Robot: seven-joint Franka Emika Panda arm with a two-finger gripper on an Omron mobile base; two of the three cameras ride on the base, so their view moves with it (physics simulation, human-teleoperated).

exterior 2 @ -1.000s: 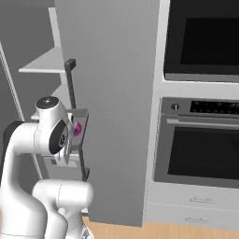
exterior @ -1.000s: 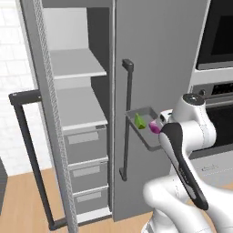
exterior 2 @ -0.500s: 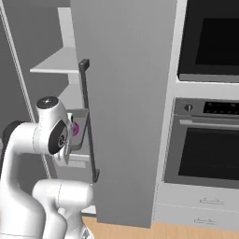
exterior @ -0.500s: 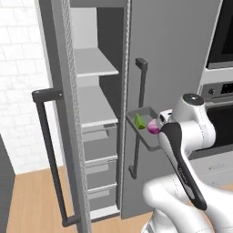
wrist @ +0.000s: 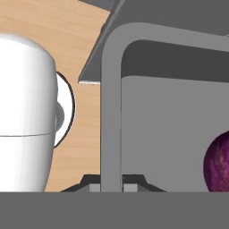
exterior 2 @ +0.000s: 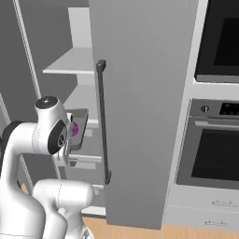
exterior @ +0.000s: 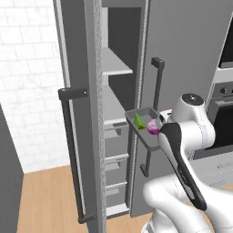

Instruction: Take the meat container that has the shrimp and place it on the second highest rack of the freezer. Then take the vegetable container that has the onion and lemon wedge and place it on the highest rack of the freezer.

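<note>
My jaws are closed on the rim of the shallow grey tray (exterior: 146,125) carrying the purple onion (exterior: 153,129) and green lemon wedge (exterior: 139,121). I judge the freezer's highest pale shelf (exterior: 114,63) lies up and left of it.

No legible text, labels, brand marks or numbers anywhere. Oven control panel (exterior 2: 219,110) has small light marks beside its knob, too small to read. Freezer (exterior: 182,54) door faces are plain grey, no badge. Vegetable container (exterior: 144,119) is unmarked too.
</note>
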